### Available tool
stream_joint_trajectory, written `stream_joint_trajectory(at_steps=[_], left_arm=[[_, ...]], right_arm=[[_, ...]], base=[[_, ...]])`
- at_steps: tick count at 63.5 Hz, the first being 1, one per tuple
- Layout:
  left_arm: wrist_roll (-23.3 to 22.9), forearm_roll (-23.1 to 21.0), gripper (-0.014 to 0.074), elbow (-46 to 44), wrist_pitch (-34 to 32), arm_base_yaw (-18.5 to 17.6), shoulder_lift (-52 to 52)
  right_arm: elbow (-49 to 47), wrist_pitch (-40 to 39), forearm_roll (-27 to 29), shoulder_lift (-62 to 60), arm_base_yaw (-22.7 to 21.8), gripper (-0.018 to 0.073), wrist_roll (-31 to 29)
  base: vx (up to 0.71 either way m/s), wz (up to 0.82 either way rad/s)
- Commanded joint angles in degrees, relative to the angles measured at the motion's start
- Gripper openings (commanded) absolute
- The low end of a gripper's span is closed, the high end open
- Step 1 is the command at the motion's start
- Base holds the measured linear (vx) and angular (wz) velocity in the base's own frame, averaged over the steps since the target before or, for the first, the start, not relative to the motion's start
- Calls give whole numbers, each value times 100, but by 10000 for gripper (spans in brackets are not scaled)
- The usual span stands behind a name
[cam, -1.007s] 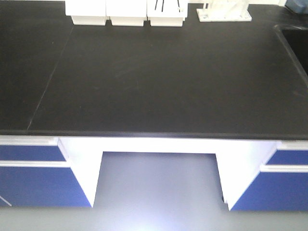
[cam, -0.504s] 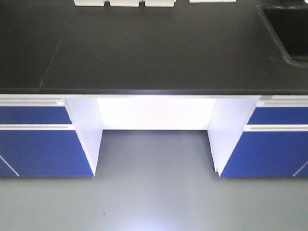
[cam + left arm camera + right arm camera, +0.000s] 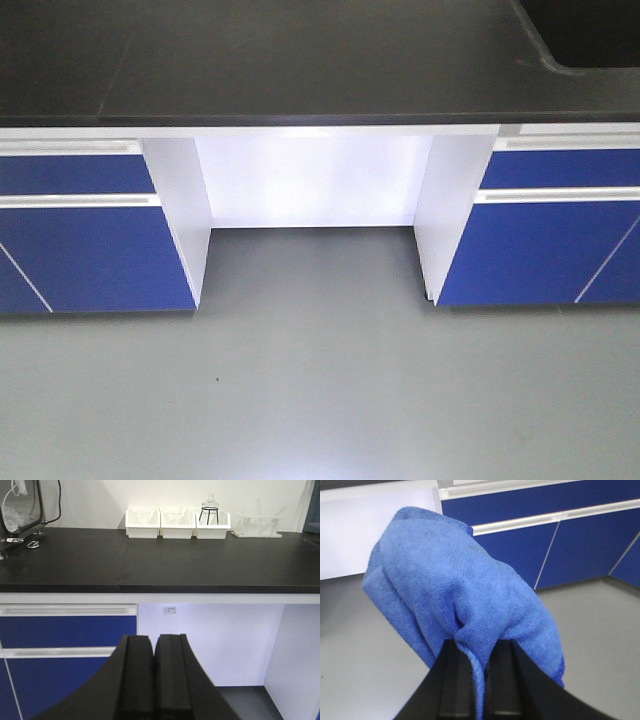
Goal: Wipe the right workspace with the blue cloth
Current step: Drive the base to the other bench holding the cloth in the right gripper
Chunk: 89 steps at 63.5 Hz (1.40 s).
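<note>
Blue cloth (image 3: 455, 595) is bunched and pinched tight in the right jaws, filling the middle of the right wrist view with just floor (image 3: 365, 680) and blue drawers (image 3: 520, 545) behind it. Over the last second the front view backed off the table (image 3: 300, 60) with the sink cut-out (image 3: 590, 30) at upper right. The white racks (image 3: 177, 522) are gone off its top and more floor is showing, so I'd guess the base is leaving for the right workspace and wiping hasn't started. Only the left wrist view shows those racks, upper middle, plus the left jaws pressed together on nothing; the front view shows no arm or cloth.
</note>
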Motion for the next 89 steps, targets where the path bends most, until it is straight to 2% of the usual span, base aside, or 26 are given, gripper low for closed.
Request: stream_joint_trajectory(at_steps=[1, 51, 89], left_arm=[[-49, 5, -6, 175, -479, -26, -91], [-49, 5, -6, 175, -479, -26, -91], [-49, 5, -6, 175, -479, -26, -91]], right_arm=[[-163, -342, -191, 38, 12, 0, -50], [-163, -342, -191, 38, 12, 0, -50], [-163, -335, -191, 38, 12, 0, -50]], base=[[-34, -3], [-28, -5], [-12, -59]])
